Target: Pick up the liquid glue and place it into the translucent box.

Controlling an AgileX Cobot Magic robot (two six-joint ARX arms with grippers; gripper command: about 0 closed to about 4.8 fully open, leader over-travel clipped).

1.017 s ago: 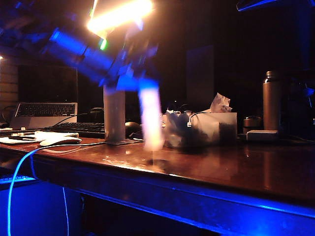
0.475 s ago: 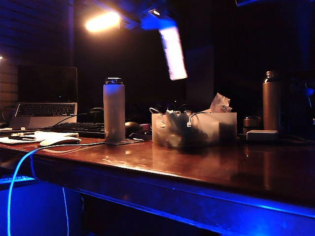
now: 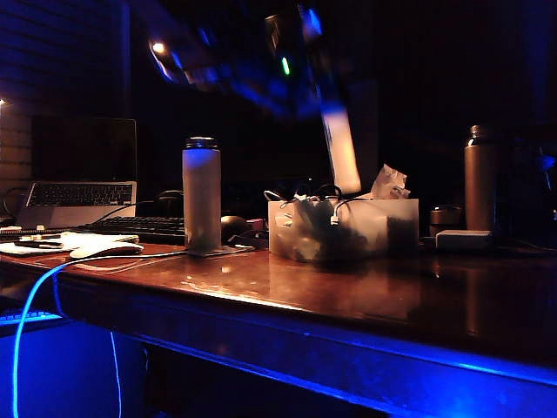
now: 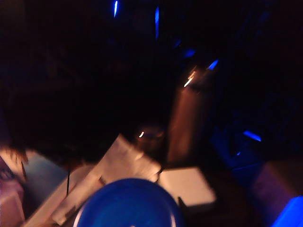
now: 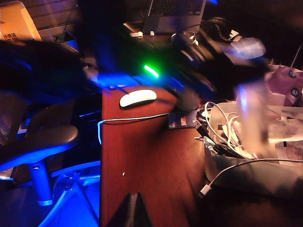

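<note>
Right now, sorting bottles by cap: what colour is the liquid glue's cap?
Bright blue; the liquid glue cap shows best in the left wrist view.

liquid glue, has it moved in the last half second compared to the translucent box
Yes. In the exterior view the liquid glue, carried by the left gripper, has dropped from high above to just over the translucent box, its lower end near the rim.
</note>
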